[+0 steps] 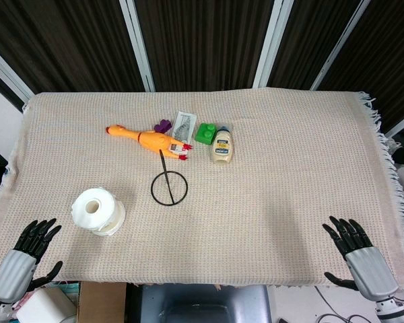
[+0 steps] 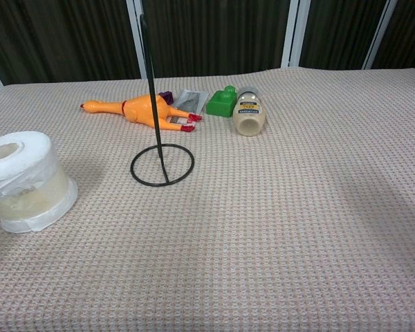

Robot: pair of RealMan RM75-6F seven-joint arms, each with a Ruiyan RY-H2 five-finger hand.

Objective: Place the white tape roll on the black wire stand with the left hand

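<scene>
Both hands hover above the near table edge, fingers spread and holding nothing: the left hand (image 1: 23,252) at the near-left corner, the right hand (image 1: 358,252) at the near-right. Neither shows in the chest view. The tape roll (image 1: 98,210) lies flat on the cloth (image 1: 289,175), hole upward, near the left hand and well apart from the stand (image 1: 168,183). A clear wrapper seems to sag around its lower part.

The stand is a ring base with a thin upright rod; its base sits between the roll and a rubber chicken (image 1: 150,140), which lies just behind it.

The step in hand looks like the reach and grasp, since nothing has been lifted. I would take the roll by its outer wall, from the left side, so no finger covers the hole. Loose wrapper may slip, so the grip should bear on the firm roll itself. Then lift above the rod tip, centre the hole over it, and lower straight. The stand looks light; a sideways knock on the rod would likely tip it toward the chicken, green block (image 1: 205,132) and bottle (image 1: 222,146).
</scene>
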